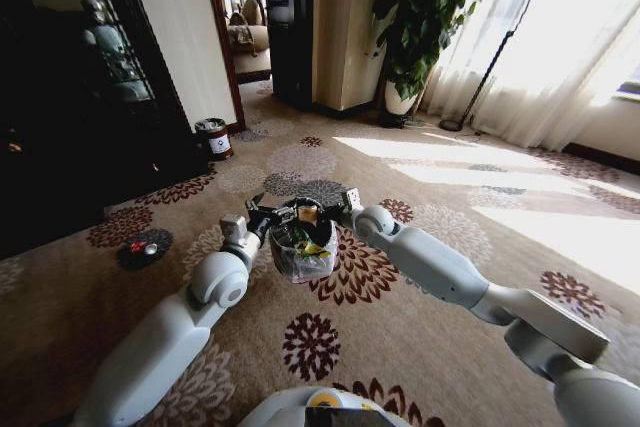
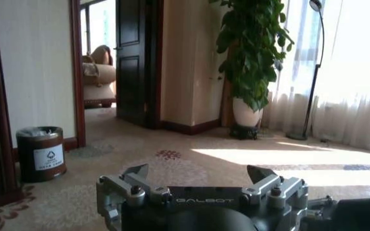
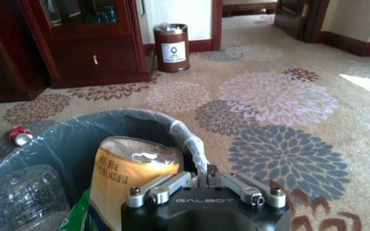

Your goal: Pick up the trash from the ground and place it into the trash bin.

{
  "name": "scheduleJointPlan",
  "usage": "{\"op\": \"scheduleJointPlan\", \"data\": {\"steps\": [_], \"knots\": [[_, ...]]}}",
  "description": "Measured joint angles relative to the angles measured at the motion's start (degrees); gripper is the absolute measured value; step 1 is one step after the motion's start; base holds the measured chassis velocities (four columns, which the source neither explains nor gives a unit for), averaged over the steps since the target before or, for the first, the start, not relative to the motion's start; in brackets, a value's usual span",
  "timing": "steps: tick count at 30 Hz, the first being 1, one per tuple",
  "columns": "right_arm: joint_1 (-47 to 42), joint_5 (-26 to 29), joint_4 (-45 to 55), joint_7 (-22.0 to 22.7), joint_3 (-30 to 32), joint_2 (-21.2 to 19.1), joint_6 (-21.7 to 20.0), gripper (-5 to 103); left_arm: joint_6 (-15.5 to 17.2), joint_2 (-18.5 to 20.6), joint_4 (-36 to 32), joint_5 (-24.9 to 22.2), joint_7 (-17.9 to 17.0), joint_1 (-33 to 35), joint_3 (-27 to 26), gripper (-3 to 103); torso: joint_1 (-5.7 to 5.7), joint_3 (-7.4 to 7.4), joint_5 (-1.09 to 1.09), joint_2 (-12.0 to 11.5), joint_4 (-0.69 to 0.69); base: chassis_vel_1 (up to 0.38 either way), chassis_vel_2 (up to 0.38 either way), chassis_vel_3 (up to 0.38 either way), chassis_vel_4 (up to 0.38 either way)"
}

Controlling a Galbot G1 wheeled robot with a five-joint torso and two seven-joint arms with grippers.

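Observation:
The trash bin (image 1: 301, 259), with a grey-white bag liner, sits between my two arms over the flowered carpet. Inside it lie a tan packet (image 3: 131, 168), a clear bottle (image 3: 18, 192) and a green wrapper (image 3: 79, 217). My right gripper (image 3: 201, 172) is shut on the bin's lined rim (image 3: 191, 144); in the head view it (image 1: 341, 205) is at the bin's far right side. The left gripper (image 2: 198, 171) is open and holds nothing, just left of the bin (image 1: 257, 213). A red can (image 1: 140, 246) lies on the carpet to the left (image 3: 19, 134).
A brown cylinder with a white label (image 1: 213, 137) stands by the dark wood cabinet (image 1: 80, 97) at the wall. A potted plant (image 1: 415, 27) and a floor lamp (image 2: 313, 72) stand near the curtains. A doorway (image 1: 250, 37) opens ahead. Open carpet lies all around.

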Motion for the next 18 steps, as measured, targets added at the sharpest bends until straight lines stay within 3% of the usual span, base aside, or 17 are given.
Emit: {"op": "scheduleJointPlan", "data": {"steps": [1,2,3,6,7,11,18], "knots": [[-0.5,-0.4,0.2,-0.4,0.8,-0.6,0.0,1,-0.3,0.6,-0.1,1.8,5.6,4.4,-5.0,100,0.00,0.00,0.00,0.0,0.01,0.000,0.000,0.000,0.000],[-0.5,-0.4,0.2,-0.4,0.8,-0.6,0.0,1,-0.3,0.6,-0.1,1.8,5.6,4.4,-5.0,100,0.00,0.00,0.00,0.0,0.01,0.000,0.000,0.000,0.000],[-1.2,-1.1,0.4,-1.0,1.6,-1.2,0.0,1,-1.6,0.9,0.4,3.8,12.3,9.1,-10.3,100,0.00,0.00,-0.02,0.0,0.03,0.000,0.000,0.000,0.000],[-3.1,-2.8,0.7,-2.3,3.3,-2.4,0.0,1,-6.4,1.5,3.9,5.2,21.4,18.5,-19.0,100,0.00,-0.01,0.00,0.0,0.05,0.000,0.000,0.000,0.000],[-3.1,-2.8,0.7,-2.3,3.3,-2.4,0.0,1,-6.4,1.5,3.9,5.2,21.4,18.5,-19.0,100,0.00,-0.01,0.00,0.0,0.05,0.000,0.000,0.000,0.000],[-4.9,-3.9,1.5,-2.8,4.7,-3.0,0.0,1,-14.0,2.4,14.1,3.4,32.4,22.7,-22.2,100,0.00,-0.01,-0.03,0.0,0.03,0.000,0.000,0.000,0.000],[-5.8,-4.2,2.1,-2.8,5.5,-3.9,0.0,1,-16.1,4.6,17.8,0.0,36.6,23.8,-22.0,100,0.00,0.00,0.01,0.0,0.00,0.000,0.000,0.000,0.000]]}}
